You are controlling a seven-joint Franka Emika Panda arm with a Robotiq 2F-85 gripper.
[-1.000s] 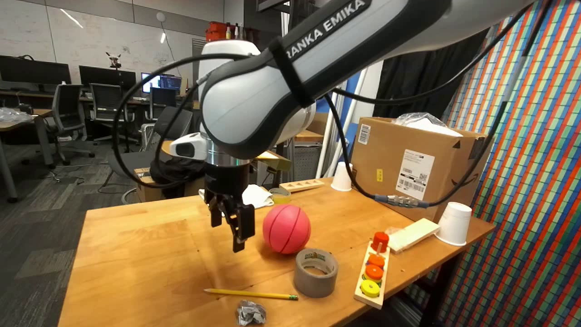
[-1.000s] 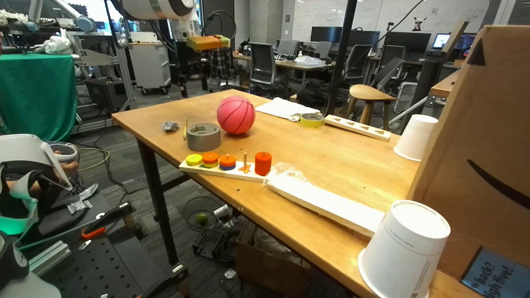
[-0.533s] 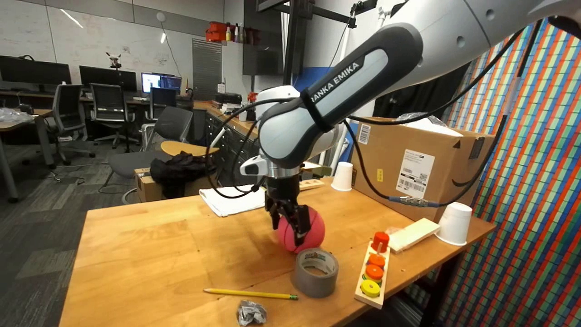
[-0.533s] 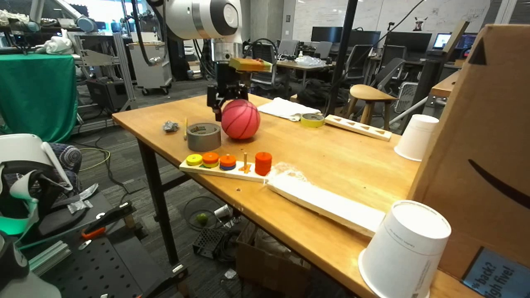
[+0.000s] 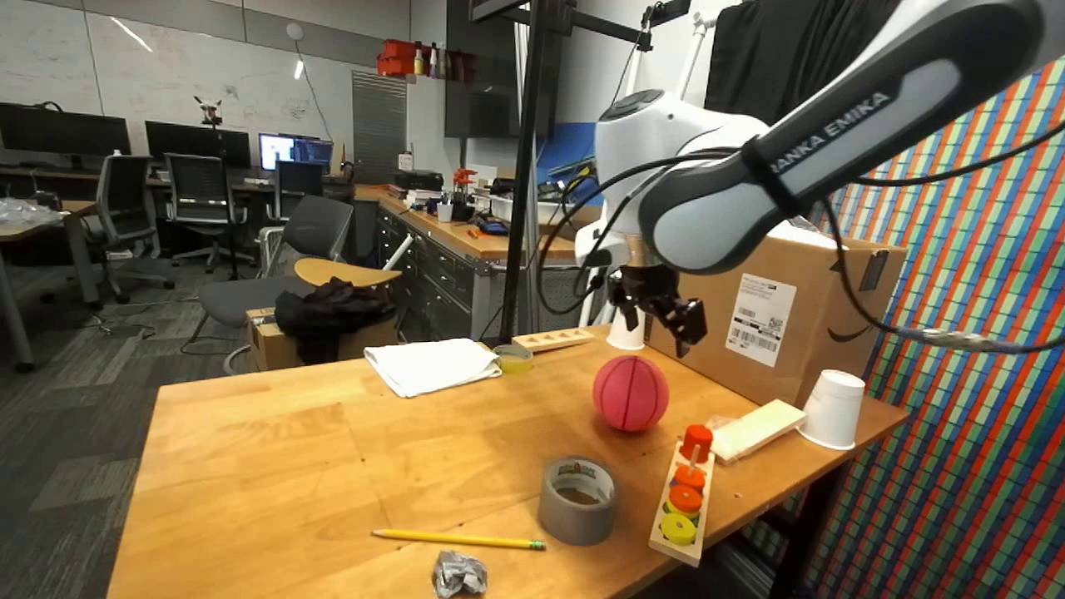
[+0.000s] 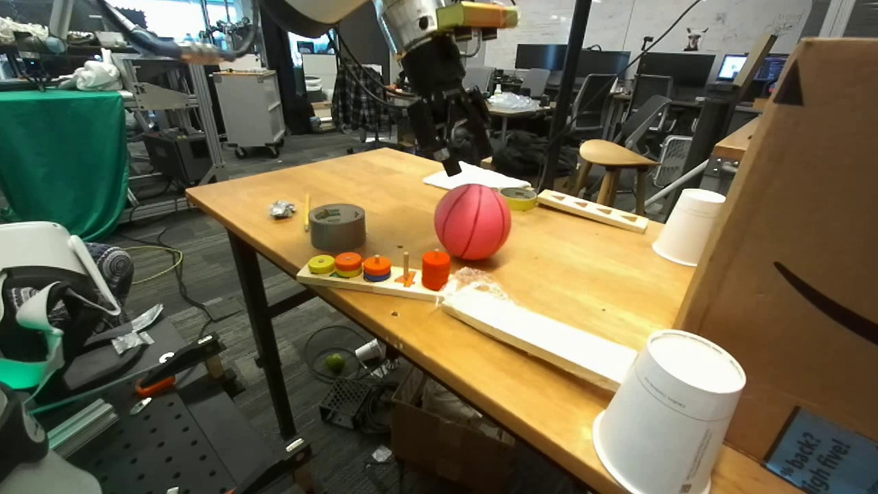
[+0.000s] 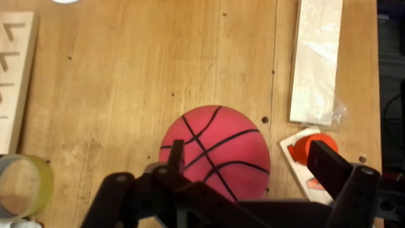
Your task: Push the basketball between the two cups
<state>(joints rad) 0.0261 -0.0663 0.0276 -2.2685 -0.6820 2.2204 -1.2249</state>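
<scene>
The pinkish-red basketball [image 5: 631, 393] rests on the table, away from both cups; it also shows in an exterior view [image 6: 473, 221] and under the jaws in the wrist view [image 7: 218, 142]. Two white cups stand upside down by the cardboard box: the far cup [image 5: 626, 334], partly hidden by the arm, and the near cup [image 5: 834, 409]. Both also show in an exterior view, far cup [image 6: 688, 228] and near cup [image 6: 672, 412]. My gripper [image 5: 659, 334] is open, empty and tilted above the ball, apart from it in an exterior view [image 6: 469, 159].
A disc stacker [image 5: 686, 503] and a pale wooden plank [image 5: 759, 430] lie beside the ball's path side. A grey tape roll [image 5: 577, 501], pencil [image 5: 458, 539] and foil ball [image 5: 459, 574] lie nearer. A slotted wooden block [image 5: 553, 339], white cloth [image 5: 433, 366] and box [image 5: 761, 312] stand behind.
The ball has moved across the table toward the cups and box. My gripper followed it, was beside the ball half a second ago, and now is raised and tilted above it.
</scene>
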